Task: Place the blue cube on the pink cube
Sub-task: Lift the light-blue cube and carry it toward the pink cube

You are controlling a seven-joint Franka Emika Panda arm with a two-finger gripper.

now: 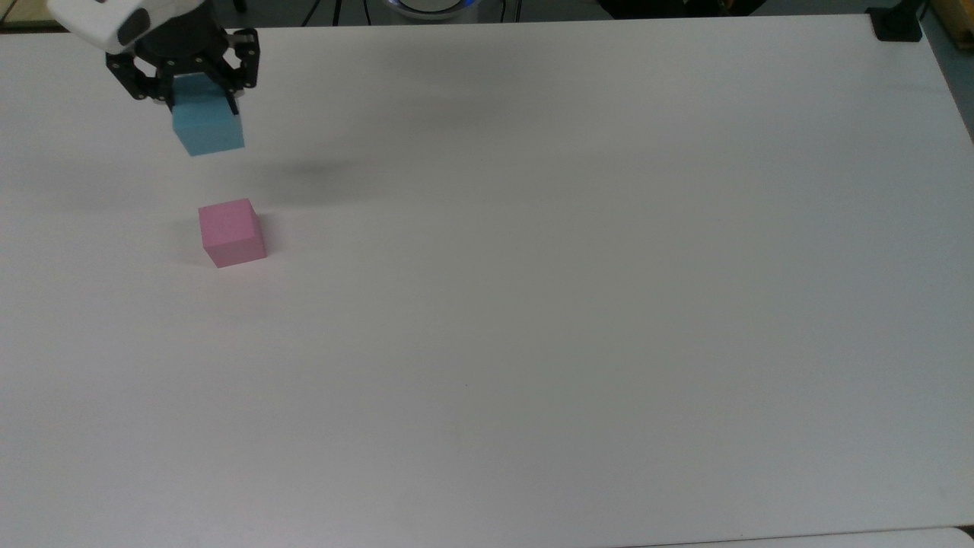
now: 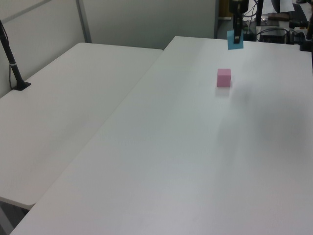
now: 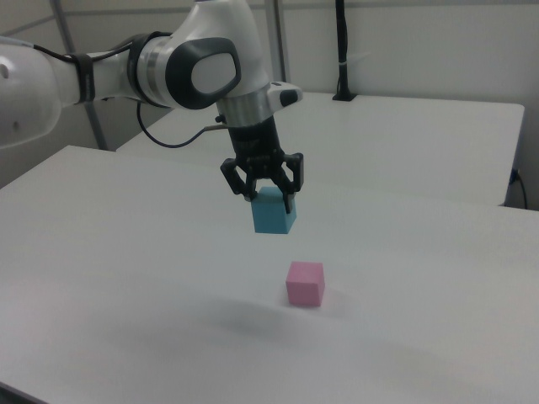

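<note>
- The arm's gripper (image 3: 266,195) holds the blue cube (image 3: 273,210) in the air, its black fingers (image 3: 290,200) closed on opposite faces near the top, so most of the cube hangs free below them.
- Gripping it high makes sense to me: the underside stays bare and can meet another flat face with nothing in the way.
- The cube hangs well above the white worktop (image 1: 533,304), high enough that I judge its bottom face would pass over the other cube without knocking it.
- The pink cube (image 1: 231,232) sits alone on the worktop, flat on one face, with nothing touching it. In the top view it lies toward the top view's left.
- In the top view the blue cube (image 1: 208,126) shows above and a little to the top view's left of the pink one; in the right view it hangs up and to the right view's left of the pink cube (image 3: 305,282). So the two are near but not yet lined up.
- In the left view the blue cube (image 2: 235,39) hangs beyond the pink cube (image 2: 224,77), farther up the worktop.
- My guess is the carry is mid-way: what is left is squaring the blue cube over the pink top, lowering it and letting go.
- Both cubes are the same size, so there is little margin; a small offset or twist could leave it overhanging or tip it off.
</note>
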